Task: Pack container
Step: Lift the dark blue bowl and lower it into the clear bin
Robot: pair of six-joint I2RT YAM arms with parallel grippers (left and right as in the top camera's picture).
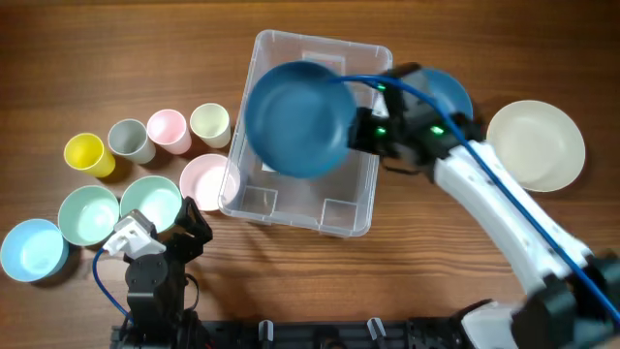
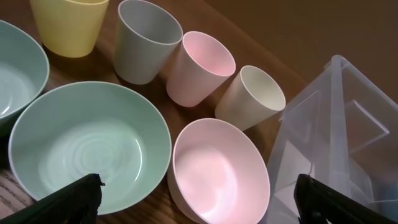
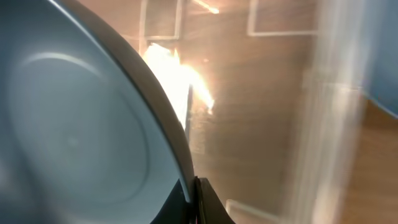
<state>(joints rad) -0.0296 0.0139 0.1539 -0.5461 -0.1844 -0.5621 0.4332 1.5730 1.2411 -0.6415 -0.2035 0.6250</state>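
Note:
The clear plastic container (image 1: 341, 211) stands mid-table; its corner shows in the left wrist view (image 2: 348, 124) and its floor in the right wrist view (image 3: 261, 112). My right gripper (image 1: 356, 128) is shut on the rim of a dark blue plate (image 1: 298, 116), held tilted over the container; the right wrist view shows the fingers (image 3: 193, 202) pinching the plate's edge (image 3: 74, 137). My left gripper (image 1: 189, 218) is open and empty at the front left, its fingers (image 2: 199, 199) near a pink bowl (image 2: 217, 174).
Left of the container stand yellow (image 1: 84, 153), grey (image 1: 128, 140), pink (image 1: 168, 130) and cream (image 1: 210, 123) cups, two green bowls (image 1: 89, 214) and a light blue bowl (image 1: 33, 249). A blue plate (image 1: 450, 92) and a cream plate (image 1: 536, 145) lie at right.

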